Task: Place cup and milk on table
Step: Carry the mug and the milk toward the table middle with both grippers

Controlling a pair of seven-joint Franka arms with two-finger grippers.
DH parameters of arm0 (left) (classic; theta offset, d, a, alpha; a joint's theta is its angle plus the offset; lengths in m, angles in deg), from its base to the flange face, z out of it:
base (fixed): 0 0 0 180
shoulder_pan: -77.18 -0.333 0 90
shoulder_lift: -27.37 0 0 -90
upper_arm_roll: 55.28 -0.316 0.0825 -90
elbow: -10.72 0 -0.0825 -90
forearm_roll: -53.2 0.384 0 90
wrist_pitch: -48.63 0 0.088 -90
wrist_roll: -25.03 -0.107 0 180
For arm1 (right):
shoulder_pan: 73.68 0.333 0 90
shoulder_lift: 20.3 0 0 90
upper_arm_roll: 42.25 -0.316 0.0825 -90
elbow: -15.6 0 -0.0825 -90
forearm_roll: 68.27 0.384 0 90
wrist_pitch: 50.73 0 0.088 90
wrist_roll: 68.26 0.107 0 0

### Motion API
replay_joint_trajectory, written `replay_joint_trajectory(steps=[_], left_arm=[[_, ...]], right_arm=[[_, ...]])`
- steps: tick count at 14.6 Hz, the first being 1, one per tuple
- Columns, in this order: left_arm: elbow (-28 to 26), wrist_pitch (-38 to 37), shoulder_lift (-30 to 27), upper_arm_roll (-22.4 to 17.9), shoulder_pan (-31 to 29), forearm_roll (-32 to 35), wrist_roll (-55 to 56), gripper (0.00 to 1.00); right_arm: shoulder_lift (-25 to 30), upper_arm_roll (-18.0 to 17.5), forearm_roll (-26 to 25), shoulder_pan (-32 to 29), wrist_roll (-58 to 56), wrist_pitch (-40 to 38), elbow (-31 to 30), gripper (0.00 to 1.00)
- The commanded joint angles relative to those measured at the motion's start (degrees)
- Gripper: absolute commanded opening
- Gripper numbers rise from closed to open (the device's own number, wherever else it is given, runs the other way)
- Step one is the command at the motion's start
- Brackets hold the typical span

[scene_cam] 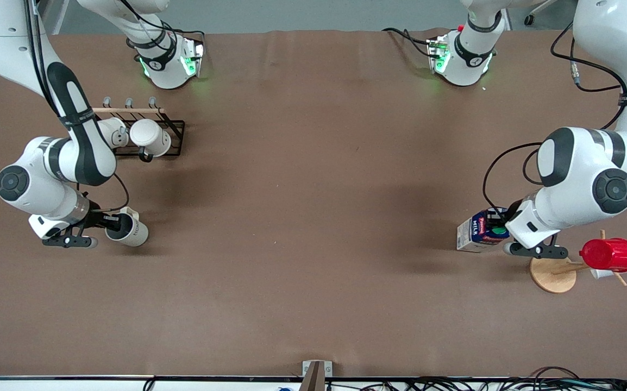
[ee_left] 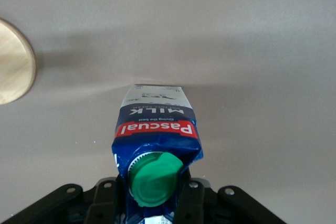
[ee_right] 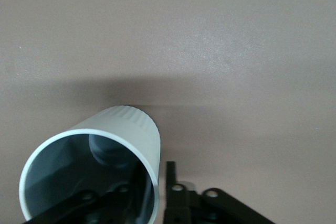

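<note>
The cream-white cup (scene_cam: 130,230) with a dark grey inside and dark lettering stands upright on the brown table (scene_cam: 313,217) at the right arm's end. My right gripper (scene_cam: 111,221) is closing on its rim, one finger inside and one outside. In the right wrist view the cup (ee_right: 105,145) fills the corner beside the outer finger (ee_right: 171,182). The milk carton (scene_cam: 479,231) is upright at the left arm's end. My left gripper (scene_cam: 502,221) is shut on its blue gabled top. In the left wrist view the green cap (ee_left: 155,177) sits between my fingers. I cannot tell whether the carton's base touches the table.
A black wire rack (scene_cam: 175,138) with a wooden bar holds two plain white mugs (scene_cam: 150,137) near the right arm's base. A wooden mug tree on a round disc (scene_cam: 551,276) carries a red cup (scene_cam: 609,254) right beside the left gripper. The disc (ee_left: 13,61) shows in the left wrist view.
</note>
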Motion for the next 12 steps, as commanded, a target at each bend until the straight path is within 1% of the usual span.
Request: replay_joint_trajectory(steps=[1,2,3,4,6,7,9,11,12], left_arm=[[0.83,-1.64,-2.82,1.15,-0.30,0.31,0.39,0.34],[1.00,-1.99,-3.52,1.15,-0.30,0.22,0.39,0.34],[1.79,-2.69,-3.88,1.15,-0.30,0.31,0.31,0.34],[2.75,-4.79,-4.58,1.24,-0.30,0.31,0.31,0.34],[6.61,-10.14,-4.76,1.24,-0.30,0.31,0.22,0.34],[8.89,-12.61,-4.67,1.15,-0.30,0.48,0.22,0.34],[11.36,-14.73,-4.76,1.15,-0.38,0.74,0.13,0.34],[12.69,-17.19,-6.24,1.15,-0.65,0.92,-0.92,0.34],[13.04,-17.55,-6.78,1.50,-0.56,0.57,-1.10,0.34]], right_arm=[[1.09,-0.24,0.69,-0.16,0.04,-0.51,0.17,0.00],[1.53,-0.33,0.69,-0.07,0.04,-1.73,0.60,0.00],[2.05,-0.33,0.69,0.10,0.48,-4.88,2.17,0.00],[3.10,-0.42,0.69,0.28,1.53,-8.74,4.10,0.00],[4.69,-1.56,1.30,1.50,4.51,-18.48,9.02,0.00],[5.04,-3.13,2.78,2.12,8.70,-24.01,12.44,0.00],[4.96,-8.48,3.59,2.30,16.09,-30.63,17.29,0.00],[4.96,-12.88,3.50,4.05,25.40,-30.49,17.92,0.00],[4.78,-14.90,2.98,5.97,30.23,-30.14,18.62,0.00]])
